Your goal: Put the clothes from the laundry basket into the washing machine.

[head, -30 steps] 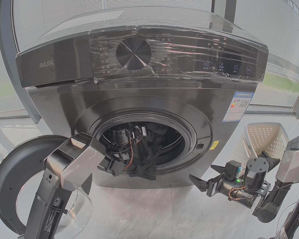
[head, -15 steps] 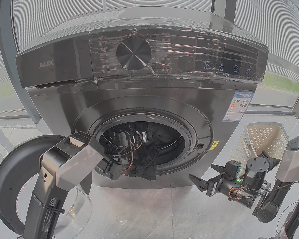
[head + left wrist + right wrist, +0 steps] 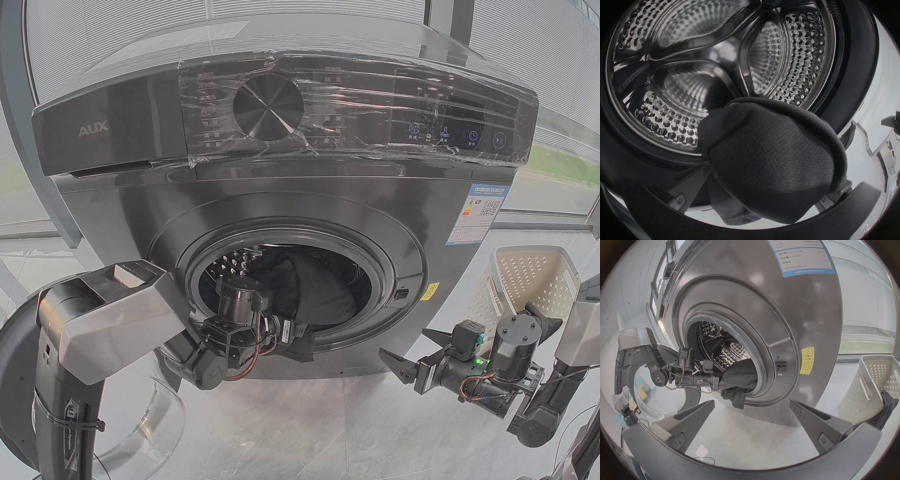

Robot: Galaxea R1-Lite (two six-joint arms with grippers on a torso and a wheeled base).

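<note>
Where the washer [image 3: 300, 187] opens, a black garment [image 3: 312, 294] lies bunched in the near part of the drum [image 3: 693, 87]. One fold of it hangs out over the lower rim of the opening. The left gripper [image 3: 303, 334] sits just outside that rim, at its lower left and right against the hanging fold. In the left wrist view the cloth spreads over and between the fingers [image 3: 690, 184]. The one finger that shows clearly stands out to the side, so they look spread wide rather than pinched on the fabric. The round door [image 3: 15, 350] is swung open to the left of the machine, behind the left arm.

Well to the right, the right gripper [image 3: 403, 347] hangs low above the floor [image 3: 325, 425], in front of the washer's lower right corner. Its fingers are spread wide and hold nothing. Farther right stands the pale perforated basket [image 3: 537, 262], just beside the washer. A second garment [image 3: 544, 322], also black, drapes over its near rim.
</note>
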